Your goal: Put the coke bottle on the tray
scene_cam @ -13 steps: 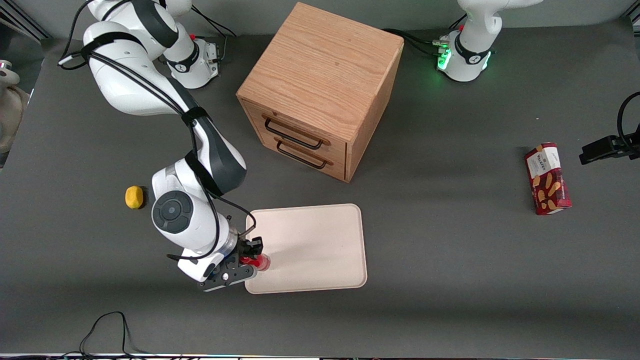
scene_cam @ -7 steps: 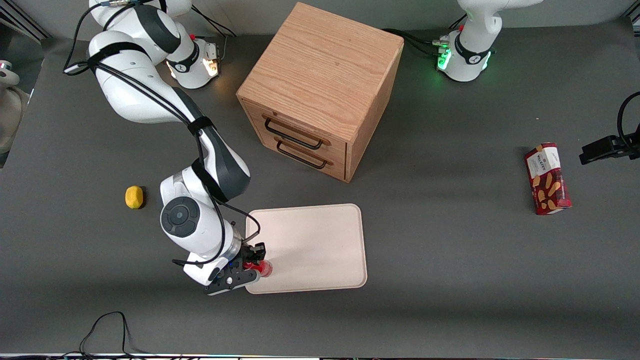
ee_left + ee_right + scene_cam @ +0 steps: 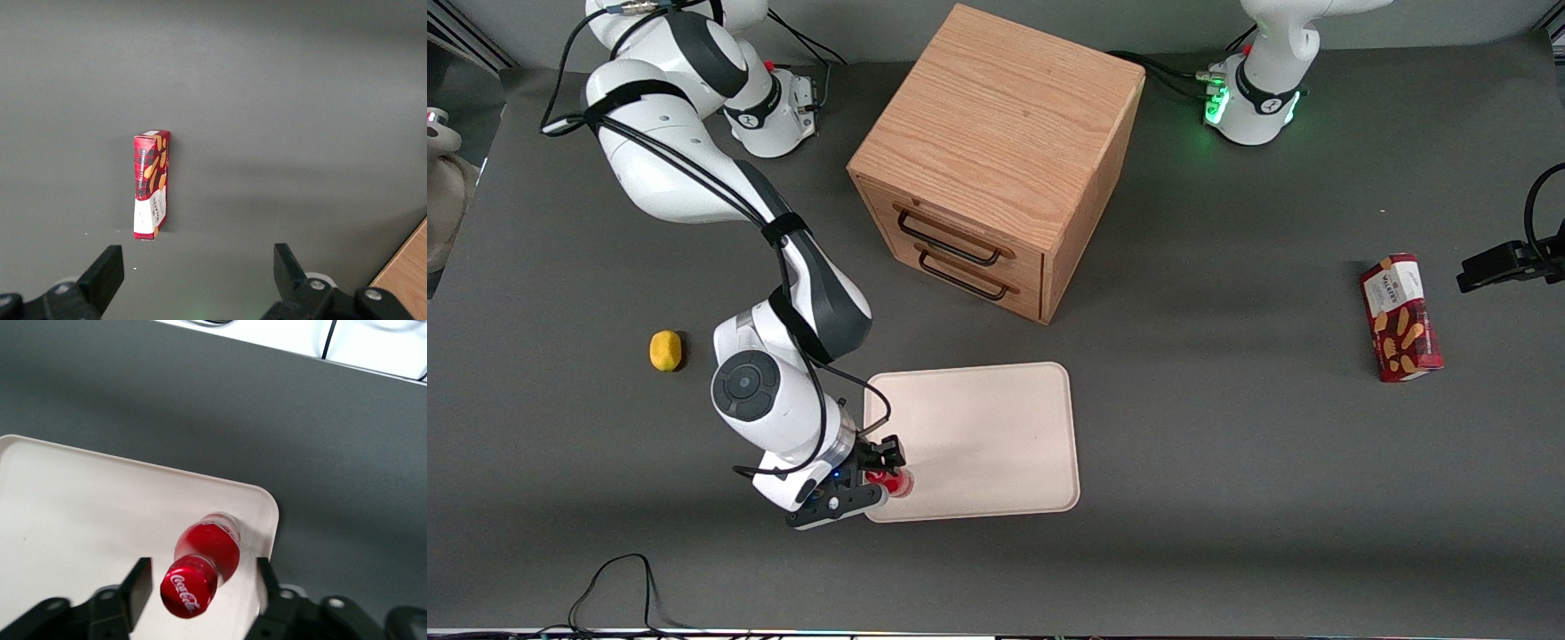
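The coke bottle (image 3: 898, 483) stands upright on the cream-white tray (image 3: 978, 436), at the tray's corner nearest the front camera on the working arm's side. In the right wrist view its red cap and red label (image 3: 200, 567) show from above, close to the tray's rounded rim (image 3: 87, 507). My right gripper (image 3: 885, 473) hovers over the bottle. It is open (image 3: 201, 587): the two fingers stand either side of the cap, with a gap on each side, touching nothing.
A wooden drawer cabinet (image 3: 996, 160) stands farther from the front camera than the tray. A small yellow fruit (image 3: 665, 349) lies beside the working arm. A red biscuit box (image 3: 1400, 317) lies toward the parked arm's end, also in the left wrist view (image 3: 152, 183).
The gripper carried the bottle a little farther onto the tray's corner and nearer the front camera. Its fingers now stand apart from the bottle.
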